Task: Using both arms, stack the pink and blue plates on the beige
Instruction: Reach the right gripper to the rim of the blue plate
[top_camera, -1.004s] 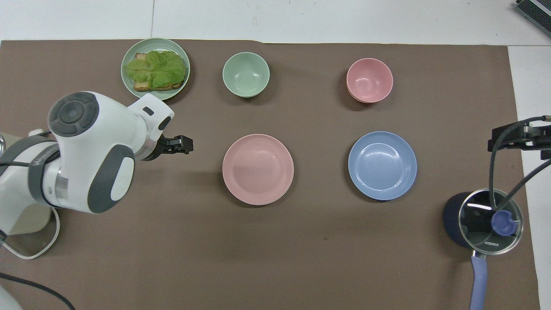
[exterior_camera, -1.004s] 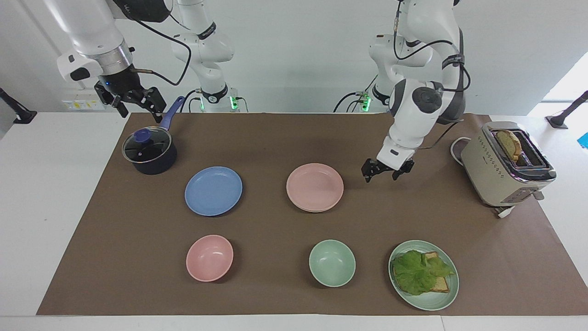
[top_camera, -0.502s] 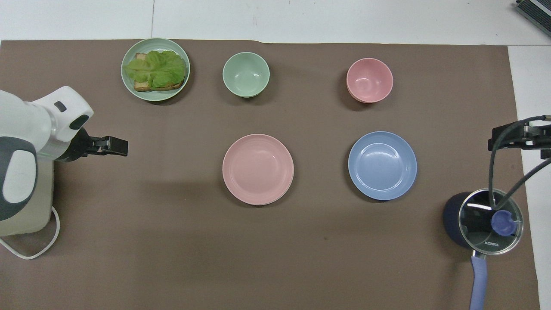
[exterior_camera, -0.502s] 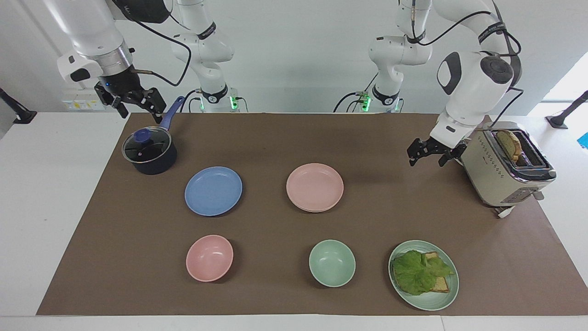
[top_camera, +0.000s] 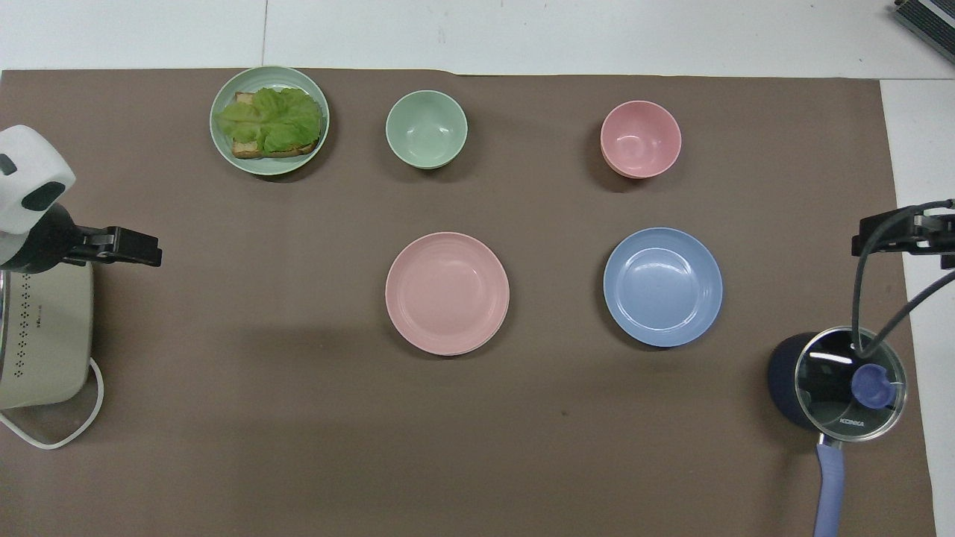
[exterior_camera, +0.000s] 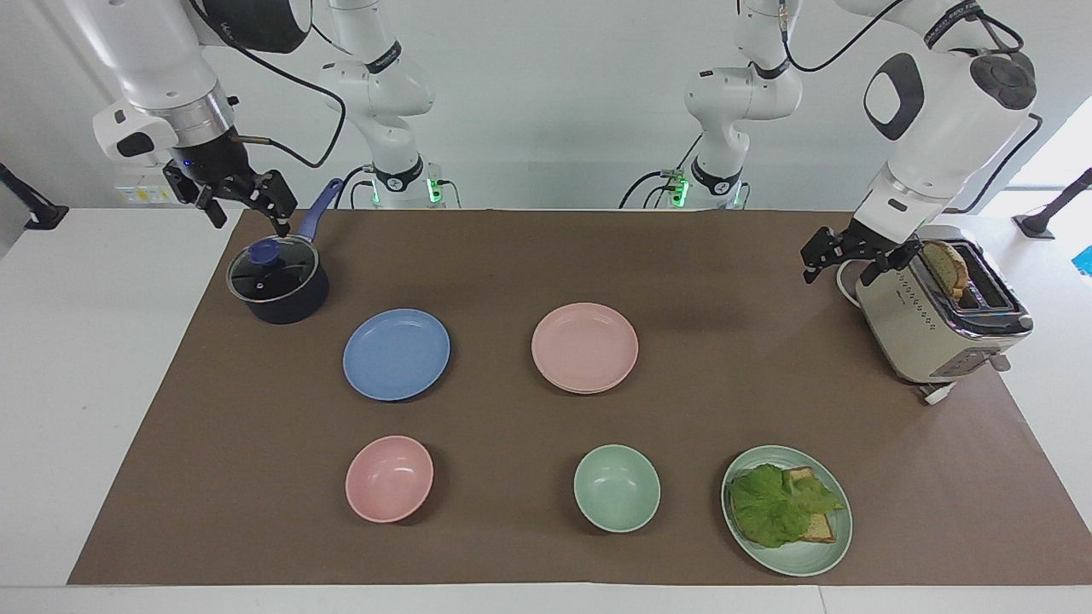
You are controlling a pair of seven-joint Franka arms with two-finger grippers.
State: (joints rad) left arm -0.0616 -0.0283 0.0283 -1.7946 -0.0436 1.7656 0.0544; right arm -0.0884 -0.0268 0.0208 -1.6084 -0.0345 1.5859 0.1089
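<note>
The pink plate (exterior_camera: 584, 344) (top_camera: 447, 291) lies mid-table. A thin pale rim (exterior_camera: 589, 390) shows under its edge, which I take for the beige plate, otherwise hidden. The blue plate (exterior_camera: 396, 354) (top_camera: 662, 287) lies alone beside them, toward the right arm's end. My left gripper (exterior_camera: 843, 260) (top_camera: 140, 250) hangs open and empty over the mat beside the toaster, well away from the plates. My right gripper (exterior_camera: 243, 198) (top_camera: 904, 233) hangs open and empty over the mat's edge by the saucepan.
A lidded dark saucepan (exterior_camera: 277, 280) stands near the blue plate, and a beige toaster (exterior_camera: 938, 311) holding bread stands at the left arm's end. Farther from the robots sit a pink bowl (exterior_camera: 389, 478), a green bowl (exterior_camera: 616, 488) and a green plate (exterior_camera: 810, 558) with lettuce and toast.
The left arm has swung away from beside the pink plate to the toaster and risen. The right gripper has drifted slightly outward. No plate has moved.
</note>
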